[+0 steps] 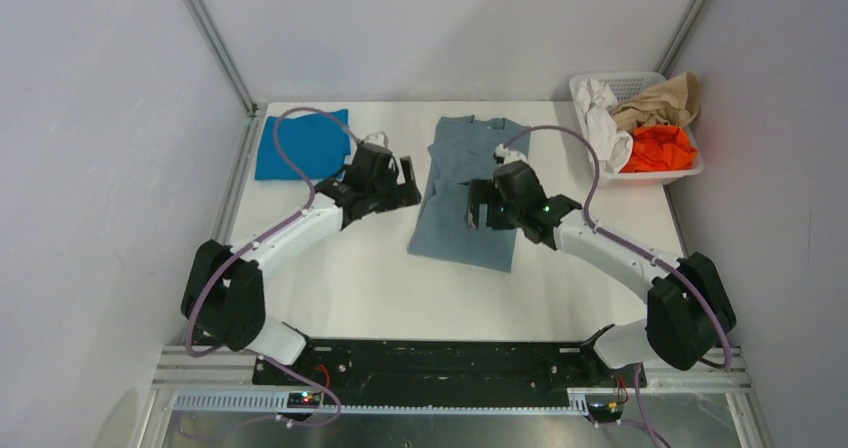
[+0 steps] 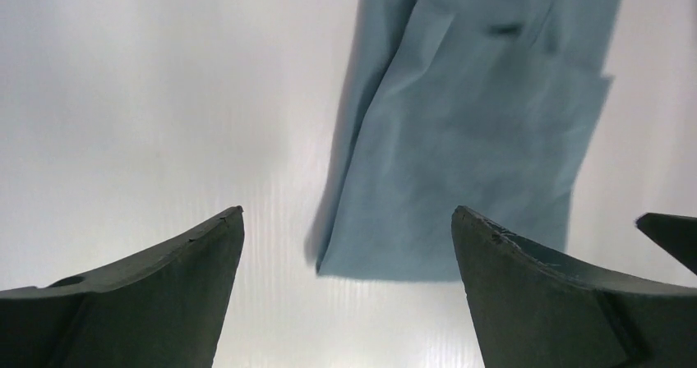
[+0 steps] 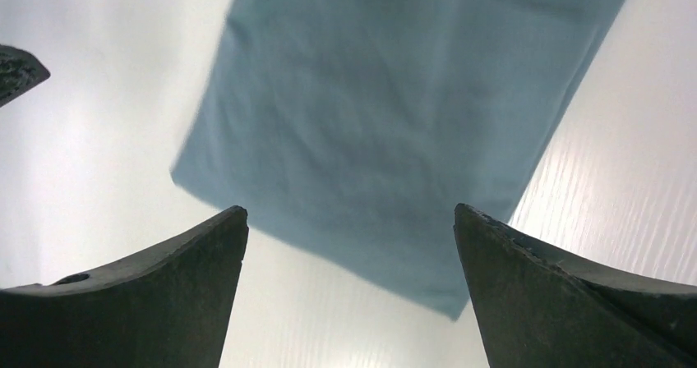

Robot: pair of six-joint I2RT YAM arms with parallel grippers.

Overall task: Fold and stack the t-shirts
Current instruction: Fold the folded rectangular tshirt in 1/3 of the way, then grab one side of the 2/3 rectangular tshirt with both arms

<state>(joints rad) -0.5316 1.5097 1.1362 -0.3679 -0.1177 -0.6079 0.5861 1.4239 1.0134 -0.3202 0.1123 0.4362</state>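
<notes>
The left gripper gapes wide and empty beside the folded grey-blue t-shirt. The right gripper, equally wide, hangs over its near end, gripping nothing.

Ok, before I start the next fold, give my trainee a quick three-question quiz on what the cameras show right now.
1. True or false: the left hand and the right hand are both open, and neither grips the grey-blue shirt.
2. Fill in: the basket holds white, tan and ___ clothes.
3. Pick one: the bright blue shirt lies A) in the basket, B) at the far left corner of the table, C) on top of the grey-blue shirt.

Key: 1 true; 2 orange; 3 B.
</notes>
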